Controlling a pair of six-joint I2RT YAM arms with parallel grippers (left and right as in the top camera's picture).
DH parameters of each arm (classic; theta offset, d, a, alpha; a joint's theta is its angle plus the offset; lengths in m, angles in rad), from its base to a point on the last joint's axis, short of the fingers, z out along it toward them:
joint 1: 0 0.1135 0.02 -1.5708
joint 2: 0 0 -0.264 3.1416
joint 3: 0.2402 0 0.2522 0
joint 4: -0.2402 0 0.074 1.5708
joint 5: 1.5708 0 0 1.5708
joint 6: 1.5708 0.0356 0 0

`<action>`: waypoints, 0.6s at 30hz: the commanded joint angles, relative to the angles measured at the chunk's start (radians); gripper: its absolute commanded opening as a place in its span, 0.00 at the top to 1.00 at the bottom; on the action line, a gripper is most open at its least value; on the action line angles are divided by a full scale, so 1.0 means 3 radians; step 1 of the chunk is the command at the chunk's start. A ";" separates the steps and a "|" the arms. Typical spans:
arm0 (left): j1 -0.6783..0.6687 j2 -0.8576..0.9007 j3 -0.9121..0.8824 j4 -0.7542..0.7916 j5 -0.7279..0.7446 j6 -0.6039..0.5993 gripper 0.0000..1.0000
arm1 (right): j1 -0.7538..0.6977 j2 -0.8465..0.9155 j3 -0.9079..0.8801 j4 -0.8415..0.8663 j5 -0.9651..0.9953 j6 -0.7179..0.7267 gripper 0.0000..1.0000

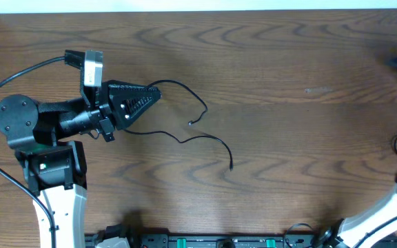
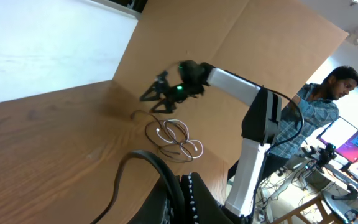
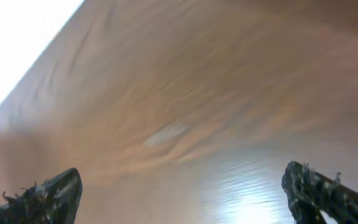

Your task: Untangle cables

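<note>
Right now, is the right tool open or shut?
Open. The right tool has its fingers far apart at the wrist view's bottom corners, only table between.

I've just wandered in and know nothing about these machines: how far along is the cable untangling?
Done: one black cable hangs alone, well apart from the rest. In hand: the left gripper is shut, seemingly on that cable. Left: a tangle of white and black loops sits near the right gripper, which is open and empty.
</note>
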 commanded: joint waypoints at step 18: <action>-0.0004 0.0490 -0.0058 -0.0629 -0.1122 0.0350 0.92 | 0.2787 -0.0070 0.0000 -0.0694 0.0760 -0.1748 0.01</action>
